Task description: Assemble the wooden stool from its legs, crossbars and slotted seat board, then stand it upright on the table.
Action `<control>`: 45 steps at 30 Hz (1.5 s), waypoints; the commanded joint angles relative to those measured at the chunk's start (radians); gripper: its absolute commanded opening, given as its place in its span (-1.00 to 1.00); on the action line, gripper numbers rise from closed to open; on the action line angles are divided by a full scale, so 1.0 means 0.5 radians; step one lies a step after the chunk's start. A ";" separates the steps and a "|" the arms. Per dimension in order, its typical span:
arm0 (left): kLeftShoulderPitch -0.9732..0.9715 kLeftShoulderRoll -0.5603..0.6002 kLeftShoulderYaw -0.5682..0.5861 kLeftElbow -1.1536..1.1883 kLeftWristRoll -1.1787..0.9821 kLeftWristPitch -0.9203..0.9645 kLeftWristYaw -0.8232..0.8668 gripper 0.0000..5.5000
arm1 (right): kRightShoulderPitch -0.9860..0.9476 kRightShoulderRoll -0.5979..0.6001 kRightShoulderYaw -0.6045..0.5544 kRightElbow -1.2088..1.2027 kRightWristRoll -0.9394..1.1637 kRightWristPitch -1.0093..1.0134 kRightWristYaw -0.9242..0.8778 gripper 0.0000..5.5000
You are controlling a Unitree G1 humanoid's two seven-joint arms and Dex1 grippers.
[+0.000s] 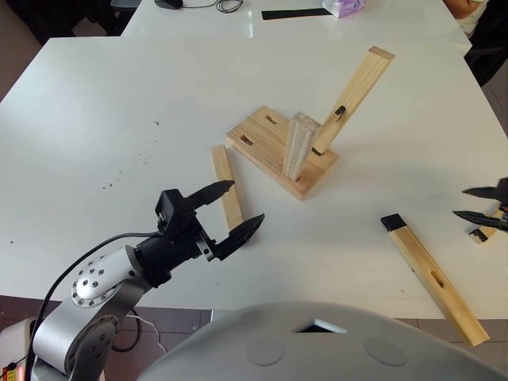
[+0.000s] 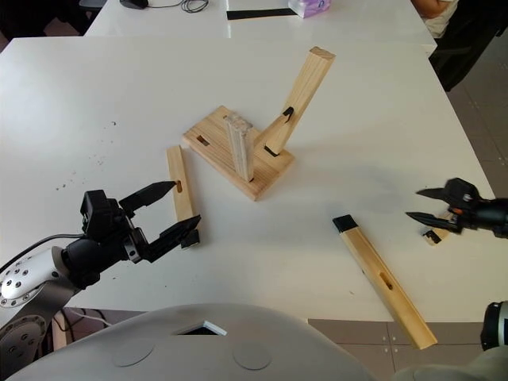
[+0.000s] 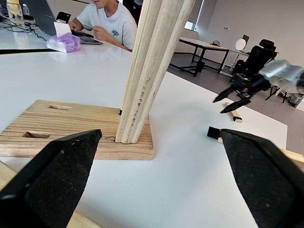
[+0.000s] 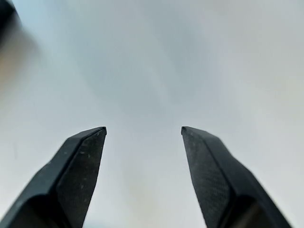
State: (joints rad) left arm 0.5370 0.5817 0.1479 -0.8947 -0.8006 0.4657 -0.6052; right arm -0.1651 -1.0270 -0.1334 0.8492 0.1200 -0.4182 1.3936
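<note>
1. The seat board (image 1: 266,143) lies flat near the middle of the white desk (image 1: 103,103). It is a flat block of pale wood with fine grain lines, and small slots are cut in it.
2. Two legs are stuck in the board. The straight leg (image 1: 299,147) stands up, and the leaning leg (image 1: 355,95) tips toward 1 o'clock.
3. A loose stick (image 1: 227,182) with a little slot lies at 8 o'clock from the board. A longer stick (image 1: 435,282) with a black tip lies at 4 o'clock. A small piece (image 1: 486,228) is seen at 3 o'clock from that black tip.
4. The left jaws are spread wide and nothing is gripped. The near end of the loose stick is seen between them.
5. The right jaws are spread too and kept empty, just beside the small piece.
6. The wood is probably light, hard and stiff, so it should not bend. Its smooth sides may slip, so the loose stick is best held across its two long sides, near the middle.
7. The leaning leg looks loose, so the board should not be bumped.
</note>
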 commanded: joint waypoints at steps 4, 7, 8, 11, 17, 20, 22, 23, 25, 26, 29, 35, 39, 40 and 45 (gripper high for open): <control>-0.079 0.049 -0.025 0.037 -0.012 0.027 -0.023 0.68 | 0.175 0.083 -0.018 -0.652 0.174 0.291 -0.057 0.07; -0.063 0.040 -0.025 0.040 -0.001 0.015 -0.022 0.68 | 0.188 0.000 -0.118 -0.825 0.346 0.590 0.010 0.07; -0.054 0.031 -0.028 0.040 0.008 0.007 -0.017 0.68 | 0.177 -0.042 -0.141 -0.867 0.420 0.744 0.068 0.07; -0.054 0.007 -0.030 0.060 0.022 -0.014 -0.006 0.68 | 0.185 -0.257 -0.173 -1.002 0.662 1.240 0.342 0.07; -0.073 0.001 -0.038 0.093 0.036 -0.038 -0.024 0.68 | 0.320 -0.842 0.160 -1.266 1.102 1.356 0.441 0.07; -0.103 0.013 -0.060 0.105 0.041 -0.038 -0.039 0.68 | 0.324 -0.993 0.368 -1.406 1.094 1.143 0.441 0.07; -0.109 0.022 -0.071 0.105 0.041 -0.036 -0.056 0.68 | 0.345 -1.083 0.482 -1.506 1.053 0.967 0.441 0.07; -0.108 0.026 -0.074 0.105 0.041 -0.035 -0.064 0.68 | 0.341 -1.115 0.537 -1.540 1.022 0.884 0.441 0.07; -0.115 0.036 -0.080 0.108 0.040 -0.028 -0.078 0.68 | 0.339 -1.181 0.622 -1.593 1.006 0.762 0.441 0.07; -0.116 0.039 -0.079 0.107 0.036 -0.025 -0.082 0.68 | 0.338 -1.218 0.660 -1.618 1.010 0.709 0.441 0.07; -0.098 0.043 -0.082 0.097 0.037 -0.023 -0.088 0.68 | 0.321 -1.300 0.756 -1.696 1.005 0.579 0.441 0.07; -0.094 0.040 -0.107 0.078 0.034 -0.013 -0.076 0.68 | 0.280 -1.284 0.939 -1.788 0.898 0.433 0.441 0.07; -0.106 0.048 -0.109 0.077 0.017 0.000 -0.074 0.68 | 0.222 -1.171 1.045 -1.741 0.694 0.327 0.441 0.07; -0.108 0.050 -0.109 0.077 0.012 0.002 -0.074 0.68 | 0.213 -1.140 1.062 -1.735 0.661 0.316 0.441 0.07; -0.122 0.056 -0.115 0.076 -0.002 0.018 -0.076 0.68 | 0.231 -1.016 1.110 -1.724 0.511 0.250 0.439 0.07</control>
State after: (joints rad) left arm 0.4852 0.5947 0.0932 -0.8496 -0.7902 0.4614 -0.6415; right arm -0.0513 -1.5565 0.4179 -0.0196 0.4065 -0.2720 1.6138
